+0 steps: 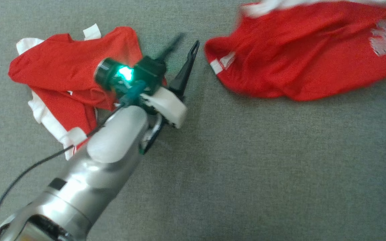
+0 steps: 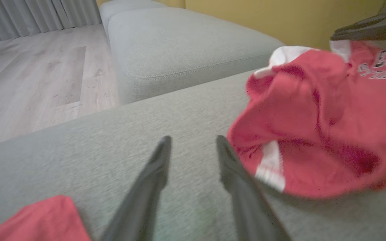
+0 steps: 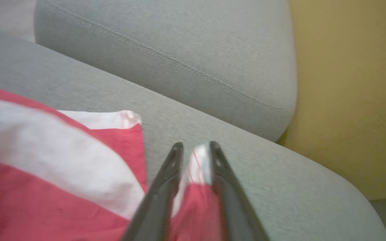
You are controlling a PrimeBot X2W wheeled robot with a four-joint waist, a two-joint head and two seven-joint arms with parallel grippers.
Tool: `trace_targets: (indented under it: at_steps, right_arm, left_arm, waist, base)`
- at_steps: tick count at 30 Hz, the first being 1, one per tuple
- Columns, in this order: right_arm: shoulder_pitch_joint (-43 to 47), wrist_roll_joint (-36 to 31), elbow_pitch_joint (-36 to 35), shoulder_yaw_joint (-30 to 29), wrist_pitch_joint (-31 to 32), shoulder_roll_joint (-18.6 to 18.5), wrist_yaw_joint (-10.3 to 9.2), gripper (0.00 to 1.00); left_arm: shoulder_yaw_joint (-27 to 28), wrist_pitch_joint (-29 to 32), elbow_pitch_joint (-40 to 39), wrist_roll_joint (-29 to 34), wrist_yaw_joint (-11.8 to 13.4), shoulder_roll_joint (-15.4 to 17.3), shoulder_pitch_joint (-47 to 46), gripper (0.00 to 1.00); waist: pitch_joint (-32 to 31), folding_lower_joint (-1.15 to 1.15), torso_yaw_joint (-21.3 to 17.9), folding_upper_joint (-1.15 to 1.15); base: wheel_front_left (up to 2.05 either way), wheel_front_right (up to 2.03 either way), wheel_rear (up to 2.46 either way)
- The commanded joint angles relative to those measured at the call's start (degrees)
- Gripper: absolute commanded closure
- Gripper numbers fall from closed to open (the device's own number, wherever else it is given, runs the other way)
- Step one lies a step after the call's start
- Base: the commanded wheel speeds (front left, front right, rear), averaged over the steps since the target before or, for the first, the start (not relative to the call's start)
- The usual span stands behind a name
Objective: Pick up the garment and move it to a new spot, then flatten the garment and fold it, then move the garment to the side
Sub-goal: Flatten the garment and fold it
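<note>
The right fingers (image 3: 176,151) are opening around a red-and-white edge of the red garment (image 1: 307,60), which spreads left of them over the grey cushion (image 1: 246,167), while the left fingers (image 2: 164,144) stand apart and empty, that garment just to their right.

I am seeing the red garment (image 1: 300,60) blurring and running off the head view's top and right edges, its white lettering (image 1: 384,42) smearing past reading.
</note>
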Motion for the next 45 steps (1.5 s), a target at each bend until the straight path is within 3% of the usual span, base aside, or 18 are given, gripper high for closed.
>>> trace_targets:
  at_steps: [1,9,23,33,41,45]
  right_arm:
    - [-1.2,-0.7,-0.1,-1.2,-0.6,-2.1,-0.14,0.0]
    - [-3.5,-1.0,7.1,-8.7,-10.2,2.6,-0.14,0.0]
    - [2.8,3.9,6.4,-10.8,-21.9,6.7,-0.14,0.0]
    - [19.1,7.2,-8.5,-12.7,-23.5,13.0,-0.14,0.0]
    - [38.4,1.3,-23.3,-22.8,-23.5,21.8,-0.14,0.0]
    - [47.7,-1.9,-31.3,-27.2,-23.3,27.1,-0.14,0.0]
  left_arm:
    - [2.1,-0.5,-0.2,0.3,0.4,2.5,-1.6,0.0]
    - [4.3,-3.1,2.4,-1.8,1.1,2.8,-0.4,0.0]
    - [10.1,-5.1,-0.8,-4.5,4.4,5.9,6.1,0.0]
    - [19.6,-5.3,-16.4,-2.0,8.0,8.3,19.5,0.0]
    - [24.3,-5.3,-24.1,0.6,8.8,6.7,33.0,0.0]
    - [26.0,-5.3,-25.6,2.1,7.9,5.7,37.3,0.0]
  waist:
    - [-0.2,-0.01,-0.1,0.0]
    - [-4.4,-0.01,-2.2,0.0]
    - [-15.5,-0.01,-5.4,0.0]
    - [-22.8,-0.01,-7.6,0.0]
    - [-26.0,-0.01,-9.2,0.0]
    - [-25.7,-0.01,-10.3,0.0]
  base:
    - [0.0,0.0,0.0]
    - [0.0,0.0,0.0]
    - [0.0,0.0,0.0]
    - [0.0,0.0,0.0]
    - [0.0,0.0,0.0]
    - [0.0,0.0,0.0]
